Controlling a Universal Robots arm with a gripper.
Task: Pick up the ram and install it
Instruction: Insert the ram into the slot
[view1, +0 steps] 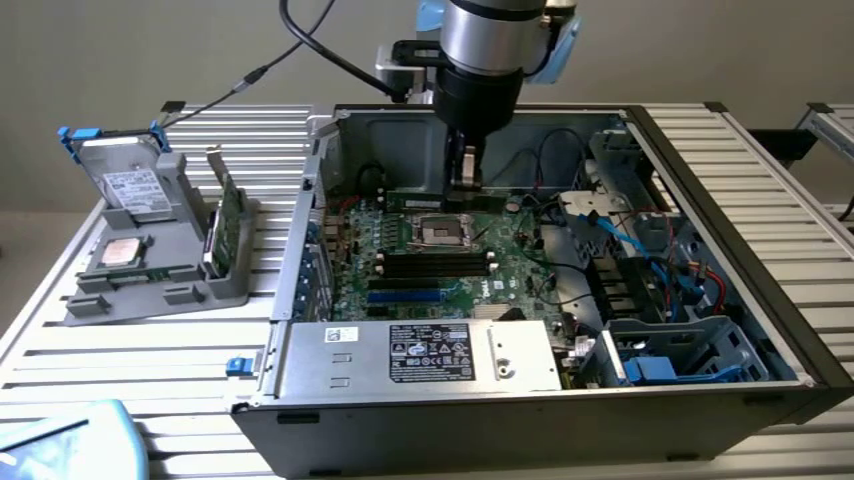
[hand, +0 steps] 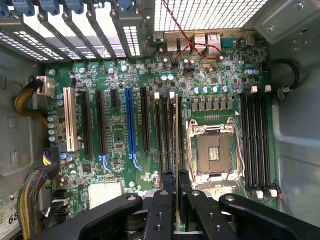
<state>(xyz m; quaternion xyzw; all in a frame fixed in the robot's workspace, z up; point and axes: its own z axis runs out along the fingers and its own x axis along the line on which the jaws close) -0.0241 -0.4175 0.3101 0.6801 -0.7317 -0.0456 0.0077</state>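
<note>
My gripper (view1: 465, 182) reaches down into the open computer case (view1: 747, 200), over the memory slots just beside the processor socket (hand: 215, 150). Its two fingers (hand: 168, 181) are shut on the ram (hand: 176, 130), which the wrist view shows edge-on as a thin pale strip. The strip runs in line with the bank of memory slots (hand: 161, 135) beside the socket. It is held clear of the slots. In the exterior view the ram (view1: 416, 199) shows as a low green strip on either side of the fingers.
A grey holder (view1: 147, 290) on the table at the exterior view's left carries a boxy drive (view1: 131, 185), a square processor chip (view1: 123, 250) and an upright green board (view1: 227, 215). The power supply (view1: 427, 355), cable bundles (view1: 641, 250) and a second slot bank (hand: 256, 140) crowd the case.
</note>
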